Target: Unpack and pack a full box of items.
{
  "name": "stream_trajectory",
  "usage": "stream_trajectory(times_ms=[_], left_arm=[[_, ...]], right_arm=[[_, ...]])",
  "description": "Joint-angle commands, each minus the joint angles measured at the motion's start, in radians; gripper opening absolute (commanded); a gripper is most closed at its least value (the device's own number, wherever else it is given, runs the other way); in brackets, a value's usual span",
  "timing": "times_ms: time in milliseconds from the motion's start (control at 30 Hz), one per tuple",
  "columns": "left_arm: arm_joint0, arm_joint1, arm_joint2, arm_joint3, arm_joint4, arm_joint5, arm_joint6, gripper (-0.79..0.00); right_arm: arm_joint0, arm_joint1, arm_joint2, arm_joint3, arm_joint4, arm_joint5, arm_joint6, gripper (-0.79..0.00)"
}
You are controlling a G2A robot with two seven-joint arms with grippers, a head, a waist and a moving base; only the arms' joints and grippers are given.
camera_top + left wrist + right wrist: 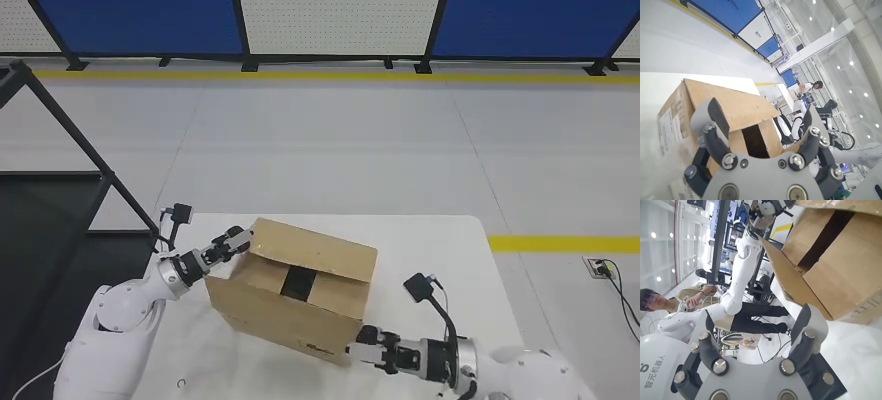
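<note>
Rough paper board beside smooth, hard machine parts.
The brown corrugated cardboard box (300, 285) has a dull, slightly rough skin and frayed flap edges; the white paper label (668, 125) on its side is smooth. The white rectangular table top (440, 250) looks smooth, with a soft sheen. The left gripper (762, 111) and the right gripper (756, 315) have matt grey metal plates, matt black plastic links, dark finger pads (718, 117) and shiny steel screws (728, 161).
</note>
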Motion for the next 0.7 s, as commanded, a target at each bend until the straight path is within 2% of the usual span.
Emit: stream_trajectory(times_ms=[0, 400, 533, 667], left_arm=[[0.003, 0.001, 0.002, -0.003, -0.004, 0.004, 0.002, 0.0], [0.011, 0.007, 0.018, -0.017, -0.011, 0.013, 0.015, 0.0], [0.016, 0.009, 0.022, -0.026, -0.02, 0.019, 0.02, 0.0], [0.022, 0.011, 0.024, -0.036, -0.033, 0.029, 0.022, 0.0]], right_arm=[[0.004, -0.002, -0.009, 0.002, -0.01, 0.008, -0.043, 0.0], [-0.014, -0.013, -0.059, -0.035, -0.18, 0.091, -0.315, 0.0], [-0.024, -0.016, -0.071, -0.044, -0.21, 0.106, -0.378, 0.0], [-0.024, -0.019, -0.075, -0.041, -0.214, 0.108, -0.392, 0.0]])
